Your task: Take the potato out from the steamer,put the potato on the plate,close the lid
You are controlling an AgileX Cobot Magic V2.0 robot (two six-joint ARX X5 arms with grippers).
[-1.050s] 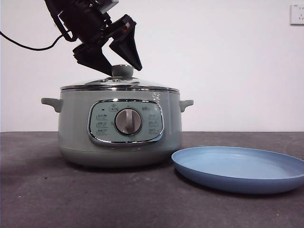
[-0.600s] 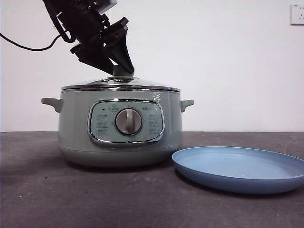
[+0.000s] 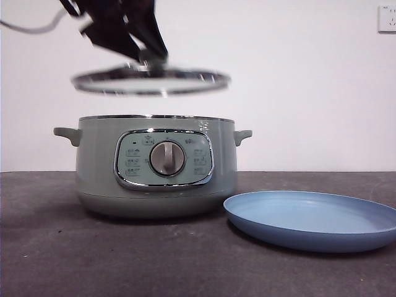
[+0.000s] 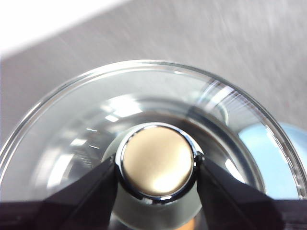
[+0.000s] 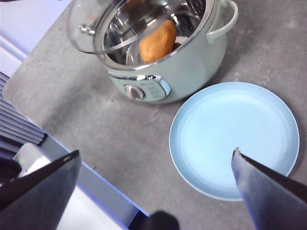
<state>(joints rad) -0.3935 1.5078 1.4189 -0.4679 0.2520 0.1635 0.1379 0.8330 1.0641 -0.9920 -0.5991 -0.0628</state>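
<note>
While the low-domed glass lid with steel rim (image 3: 150, 81) hangs level in the air above the pot, clear of the pot's rim, the left tool (image 4: 156, 168) is closed on the lid's round knob (image 4: 157, 160), one black jaw pressed against each side of it. In the front view this arm enters from the upper left, dark and blurred.

Below the lid stands the large round sage-green electric steamer (image 3: 156, 166) with a chrome-rimmed panel and a central silver dial (image 3: 167, 158), resting on the dark grey counter (image 3: 93, 253). The right wrist view shows the steamer open at the top, with the oval orange-brown potato (image 5: 157, 40) lying inside its steel bowl, partly seen through the raised glass.

To the right of the steamer, just beside its base, the wide shallow matte blue plate (image 3: 312, 219) lies flat on the counter.

The right tool (image 5: 156, 165) hovers high above the plate and the counter, its two jaws spread wide apart and holding nothing.
</note>
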